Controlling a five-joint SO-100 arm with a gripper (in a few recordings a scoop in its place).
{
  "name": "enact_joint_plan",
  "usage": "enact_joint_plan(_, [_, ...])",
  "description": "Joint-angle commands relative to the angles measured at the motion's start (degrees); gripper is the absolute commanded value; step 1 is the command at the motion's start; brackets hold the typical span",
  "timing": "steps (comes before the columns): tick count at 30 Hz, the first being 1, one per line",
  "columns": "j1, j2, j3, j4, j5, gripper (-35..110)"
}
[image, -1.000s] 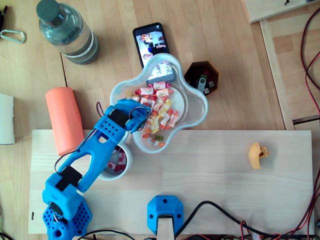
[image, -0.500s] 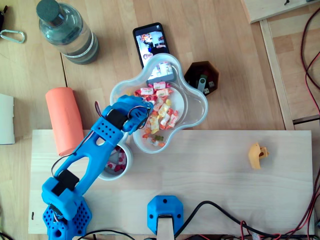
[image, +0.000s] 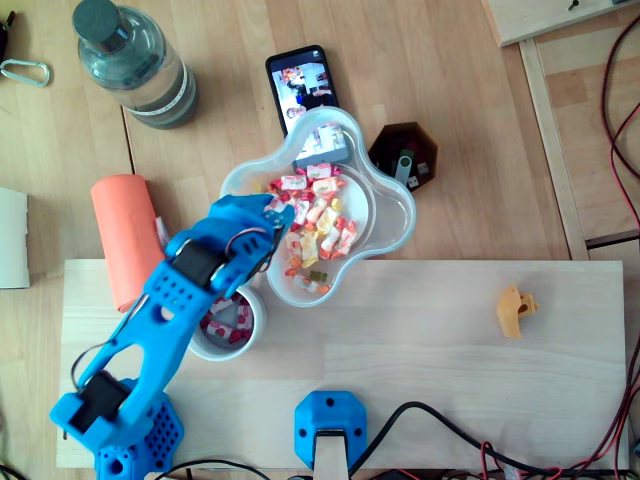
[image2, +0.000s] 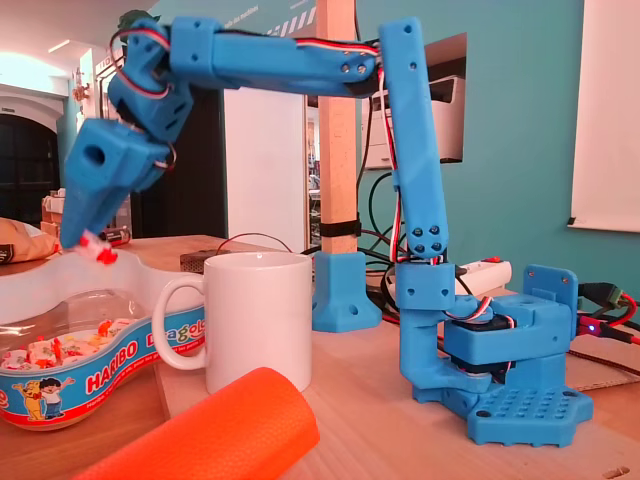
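Blue gripper (image2: 88, 240) pinches red-white wrapped candy (image2: 101, 251), suspended above clear lobed plastic tub (image2: 150, 292). Step judged: lift complete. Transfer toward white ceramic mug (image2: 256, 320), beside tub, calls for firm pinch, rim clearance.

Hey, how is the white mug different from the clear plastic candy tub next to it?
The white handled mug is opaque, round and tall; the clear lobed plastic tub is see-through, low and much wider. In the overhead view the tub holds many wrapped sweets, the mug a few. Both stand upright, open-topped.
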Motion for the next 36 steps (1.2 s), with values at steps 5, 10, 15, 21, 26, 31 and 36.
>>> enact_joint_plan(5, [0.8, 14.7, -2.6, 9.5, -5.9, -3])
enact_joint_plan(10, [0.8, 20.3, -1.7, 15.3, -11.6, -3])
enact_joint_plan(15, [0.7, 24.5, -1.6, 21.4, -17.1, -3])
enact_joint_plan(21, [0.7, 30.0, -1.5, 23.8, -28.8, -2])
enact_joint_plan(26, [0.5, 32.7, -1.3, 23.7, -42.8, -2])
enact_joint_plan(31, [0.5, 32.9, 2.9, 23.6, -56.1, -2])
enact_joint_plan(36, [0.6, 38.1, 9.9, 23.5, -64.9, -2])
